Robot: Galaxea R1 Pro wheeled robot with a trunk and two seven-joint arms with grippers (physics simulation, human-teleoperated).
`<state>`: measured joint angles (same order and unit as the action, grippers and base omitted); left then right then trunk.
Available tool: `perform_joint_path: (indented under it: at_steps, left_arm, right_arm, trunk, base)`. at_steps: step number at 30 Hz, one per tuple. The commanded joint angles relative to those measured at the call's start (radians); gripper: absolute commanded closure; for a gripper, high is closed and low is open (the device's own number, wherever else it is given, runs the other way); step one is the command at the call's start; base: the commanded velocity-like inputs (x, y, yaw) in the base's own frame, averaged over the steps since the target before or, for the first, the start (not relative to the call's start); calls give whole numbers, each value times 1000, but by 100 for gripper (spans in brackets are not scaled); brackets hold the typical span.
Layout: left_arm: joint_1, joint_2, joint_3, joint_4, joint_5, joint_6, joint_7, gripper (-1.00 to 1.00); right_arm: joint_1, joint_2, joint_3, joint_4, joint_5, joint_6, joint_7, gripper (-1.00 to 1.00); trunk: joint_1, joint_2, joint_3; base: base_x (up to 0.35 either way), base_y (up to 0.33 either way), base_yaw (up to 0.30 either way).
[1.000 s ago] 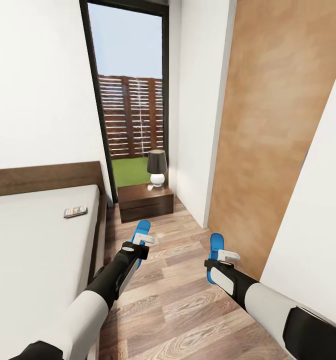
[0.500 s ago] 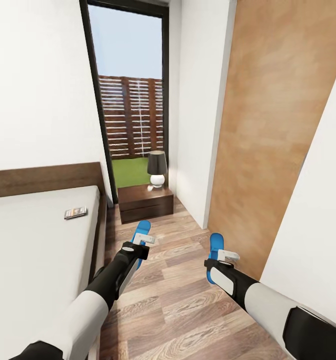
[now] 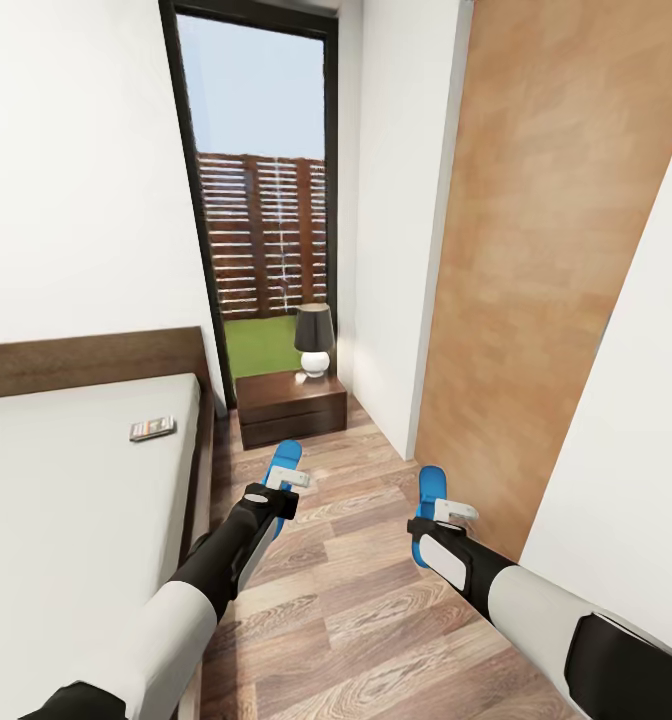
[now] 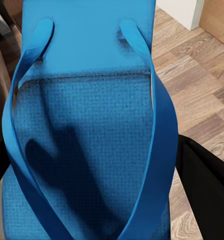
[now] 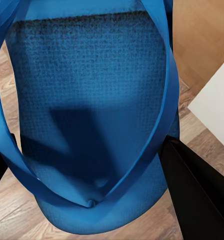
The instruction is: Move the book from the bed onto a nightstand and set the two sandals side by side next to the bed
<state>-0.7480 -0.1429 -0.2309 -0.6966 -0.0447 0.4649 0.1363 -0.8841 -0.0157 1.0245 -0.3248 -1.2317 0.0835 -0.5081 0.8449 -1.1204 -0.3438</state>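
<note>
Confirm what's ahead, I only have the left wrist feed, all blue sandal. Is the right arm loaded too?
Observer: Yes. The right gripper holds the other sandal.
Operator: Where's the bed?
Observer: The bed lies on the left-arm side, its frame close beside the left gripper.
Operator: Book moved yet?
Observer: No, the book lies on the mattress near the headboard.
Operator: Nightstand free?
Observer: The nightstand ahead carries a lamp at its far right corner.

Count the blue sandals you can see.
2: one flat bright blue sandal in the left end effector, the other blue sandal in the right end effector, above the wood-plank floor.
</note>
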Motion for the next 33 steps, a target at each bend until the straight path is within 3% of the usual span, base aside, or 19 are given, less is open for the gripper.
perform_joint_path:
  at_steps: [1, 33]
  left_arm:
    - [-1, 0, -3, -1, -4, 6, 3, 100]
    - [-1, 0, -2, -1, -4, 6, 3, 100]
  right_arm:
    - [-1, -1, 6, -3, -2, 7, -9, 100]
    - [-1, 1, 7, -2, -2, 7, -9, 100]
  trunk:
    - [-4, 6, 2]
    - [-127, 230, 102]
  base:
    - [0, 0, 0]
    - [0, 0, 0]
